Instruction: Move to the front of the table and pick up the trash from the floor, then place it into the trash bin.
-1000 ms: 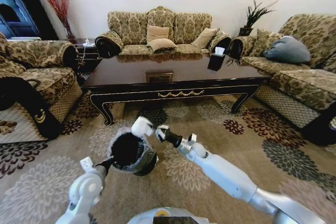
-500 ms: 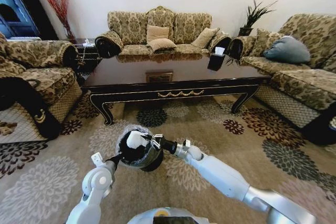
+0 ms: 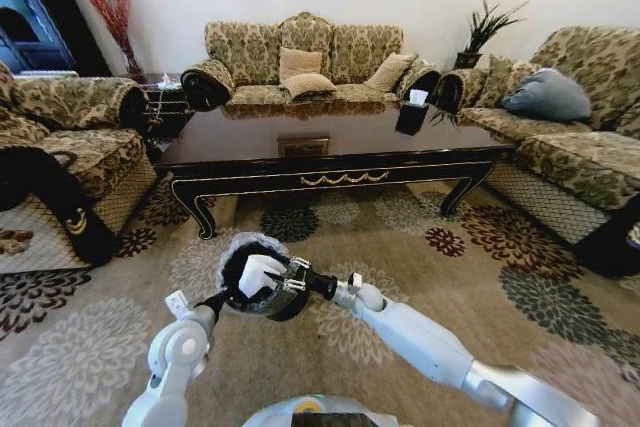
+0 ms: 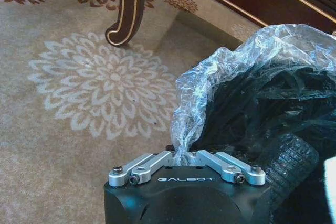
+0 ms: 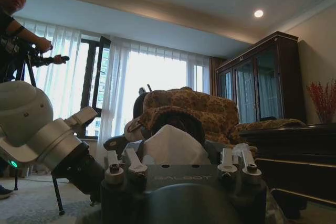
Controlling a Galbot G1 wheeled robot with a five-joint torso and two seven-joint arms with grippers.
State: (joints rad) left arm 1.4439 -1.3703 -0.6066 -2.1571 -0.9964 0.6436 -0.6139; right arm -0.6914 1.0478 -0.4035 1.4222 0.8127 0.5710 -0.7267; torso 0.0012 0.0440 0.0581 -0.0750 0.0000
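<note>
The right gripper [image 3: 268, 276] releases a white tissue [image 3: 258, 273], its fingers opening, right over the open mouth of the bin [image 3: 246, 249], which is lifted off the carpet near the table [image 3: 340, 179]. So the drop runs straight down; the tissue sits inside the rim's outline. The left gripper [image 4: 185, 157] pinches the bin's bag-lined rim, fingers closed. The left wrist view shows that pinch; the right wrist view shows the tissue [image 5: 176, 148] between the right fingers.
</note>
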